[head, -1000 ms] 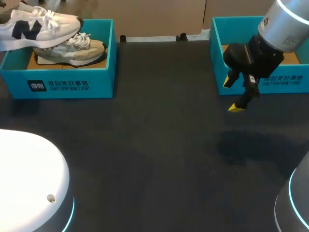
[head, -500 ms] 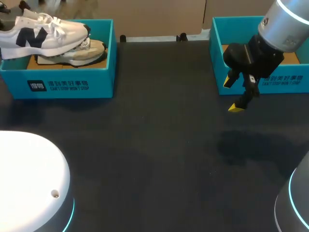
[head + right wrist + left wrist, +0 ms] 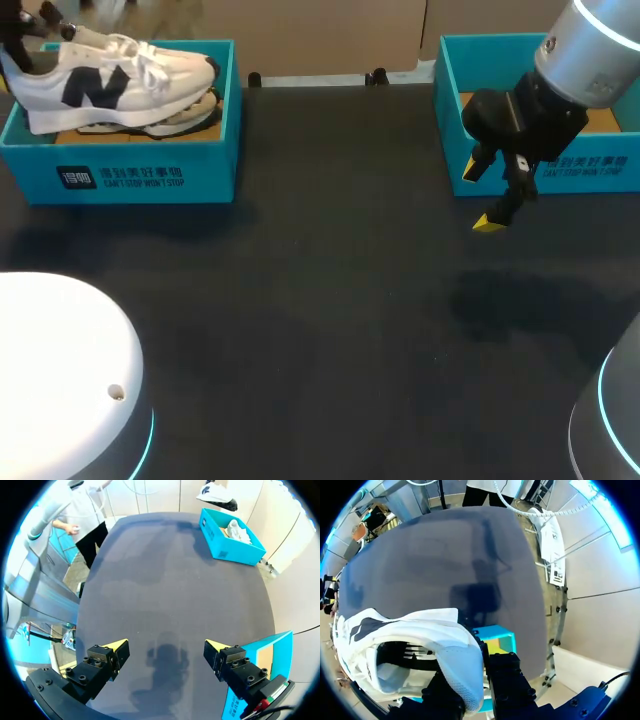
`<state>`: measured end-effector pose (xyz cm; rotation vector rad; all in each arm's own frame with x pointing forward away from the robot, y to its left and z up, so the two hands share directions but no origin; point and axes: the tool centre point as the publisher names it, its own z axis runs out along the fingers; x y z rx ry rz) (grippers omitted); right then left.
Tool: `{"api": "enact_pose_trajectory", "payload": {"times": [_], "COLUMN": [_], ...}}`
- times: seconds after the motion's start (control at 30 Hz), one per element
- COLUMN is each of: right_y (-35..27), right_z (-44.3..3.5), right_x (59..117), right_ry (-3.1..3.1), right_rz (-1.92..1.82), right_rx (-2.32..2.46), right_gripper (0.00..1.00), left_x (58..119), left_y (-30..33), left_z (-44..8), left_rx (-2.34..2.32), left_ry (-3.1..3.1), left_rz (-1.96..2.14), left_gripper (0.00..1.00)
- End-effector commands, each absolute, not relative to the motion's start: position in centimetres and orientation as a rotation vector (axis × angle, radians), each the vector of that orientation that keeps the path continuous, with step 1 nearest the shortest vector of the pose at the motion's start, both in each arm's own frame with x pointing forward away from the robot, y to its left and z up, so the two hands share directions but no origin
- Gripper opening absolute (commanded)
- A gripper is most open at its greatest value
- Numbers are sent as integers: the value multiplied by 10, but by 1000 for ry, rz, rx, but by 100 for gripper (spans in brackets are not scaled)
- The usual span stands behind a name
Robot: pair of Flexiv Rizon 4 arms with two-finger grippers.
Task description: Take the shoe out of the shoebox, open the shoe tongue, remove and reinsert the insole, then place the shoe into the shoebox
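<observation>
two sneakers crowded the teal cardboard shoebox at the table's far left: the white mesh sneaker with a dark side logo hung over it, hiding all but the toe and a strip of sole of a beige sneaker inside. the left gripper clamped the white sneaker's heel between its black fingers, their yellow tips hidden by the fabric. the right gripper hovered with fingers spread wide, holding nothing, over the black table just before a second teal box.

The shoe is white with a dark navy side mark, the shoebox teal with dark print, the tabletop black.
</observation>
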<state>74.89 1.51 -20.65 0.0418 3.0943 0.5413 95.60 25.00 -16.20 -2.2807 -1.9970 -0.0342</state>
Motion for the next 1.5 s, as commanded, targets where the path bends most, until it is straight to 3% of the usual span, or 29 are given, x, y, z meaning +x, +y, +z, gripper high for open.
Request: {"api": "enact_pose_trajectory", "payload": {"times": [0.03, 1.5], "right_y": [15, 15], "right_z": [-207, -207], "right_x": [749, 749], "right_ry": [3094, 3094], "right_rz": [538, 538], "right_rx": [42, 42], "right_gripper": [100, 100], "left_x": [937, 793], "left_y": [230, 67], "left_z": [-154, -191], "left_rx": [-2287, -2228], "left_ry": [-1999, -2035], "left_rz": [-104, -34], "left_gripper": [0, 0]}}
